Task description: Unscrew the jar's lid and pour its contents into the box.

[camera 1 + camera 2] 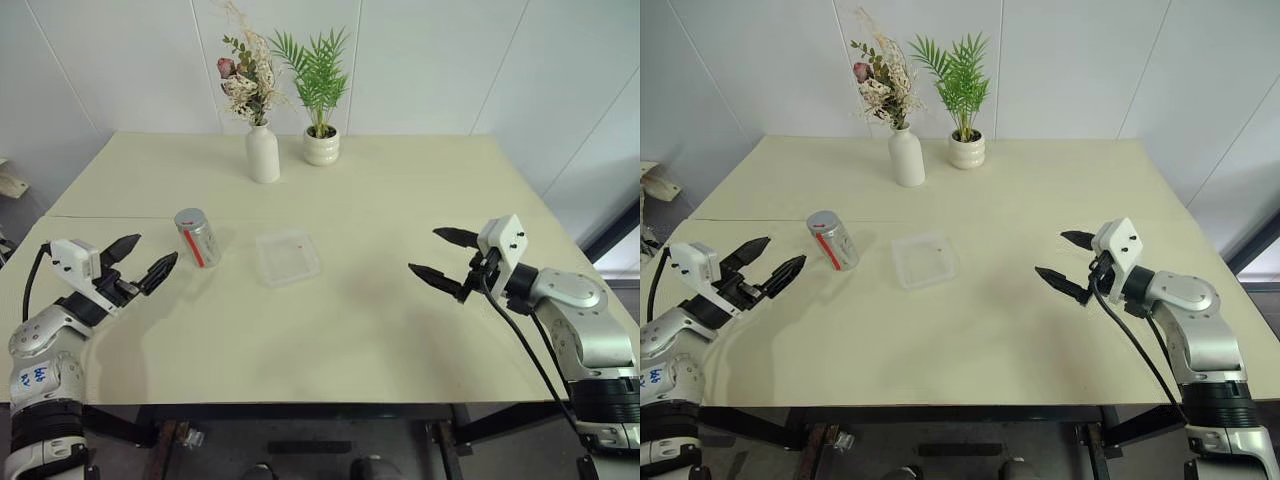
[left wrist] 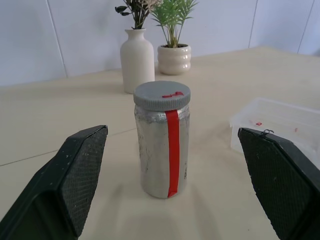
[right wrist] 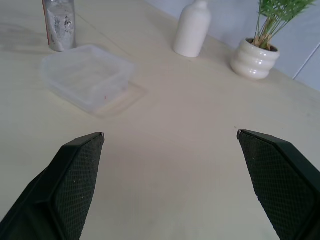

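Left end effector [image 1: 140, 262] wide open, empty (jar [image 1: 197, 237] near) | right end effector [image 1: 443, 258] likewise

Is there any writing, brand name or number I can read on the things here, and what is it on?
Jar: a plain red stripe down its side, no words.
Lid: a small red mark, not legible as writing.
Box: clear, with a few red specks inside, no writing.
Vase and plant pot: plain white, no writing.
So nothing readable.
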